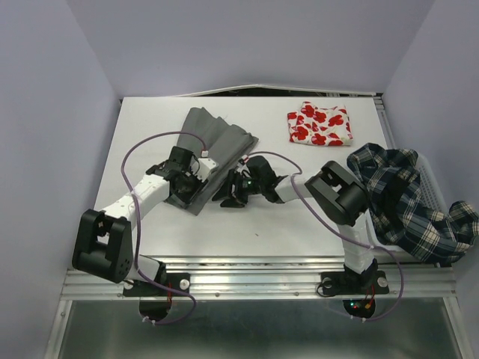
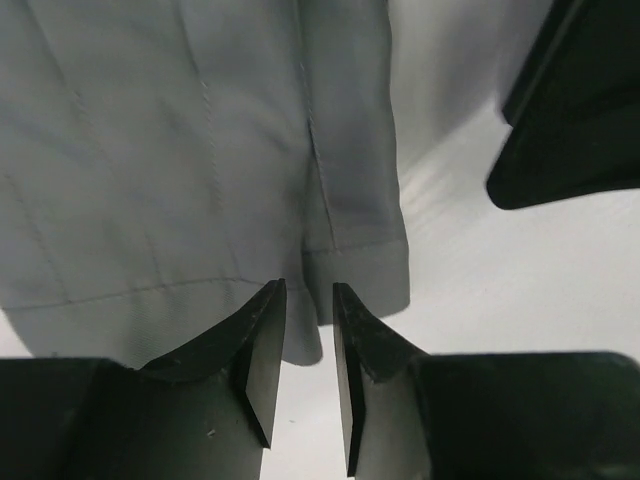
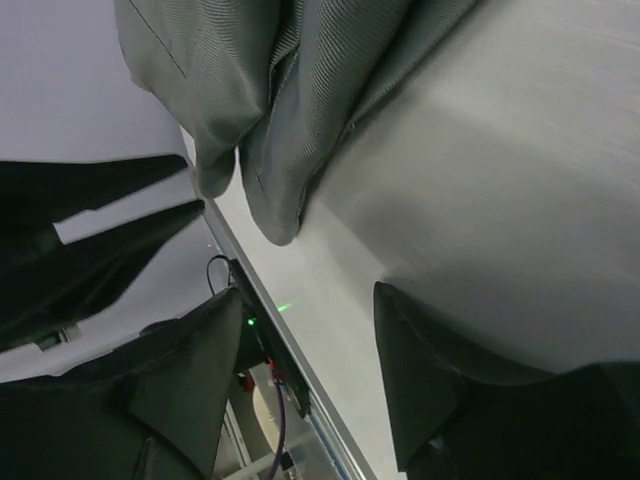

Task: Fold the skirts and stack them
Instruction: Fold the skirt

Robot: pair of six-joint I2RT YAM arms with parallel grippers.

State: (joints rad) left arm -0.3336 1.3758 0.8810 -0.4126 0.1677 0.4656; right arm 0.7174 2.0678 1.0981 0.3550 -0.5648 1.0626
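One grey skirt (image 1: 213, 149) lies spread on the surface (image 1: 292, 224), seemingly the fold in hand. Left tool (image 2: 309, 290) narrow, right tool (image 3: 308, 295) wide, both empty at its near hem. Next they likely must pinch that hem.

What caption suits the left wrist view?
Left gripper, jaws narrowly apart, poised at the hem corner of the grey skirt.

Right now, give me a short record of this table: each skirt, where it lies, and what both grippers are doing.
grey skirt: lying on the table, left of centre
red-print skirt: folded, at the back, right of centre
plaid skirt: heaped over the basket, right edge
left gripper: jaws narrowly apart at the grey hem, nothing pinched
right gripper: open, empty, by the grey skirt's edge
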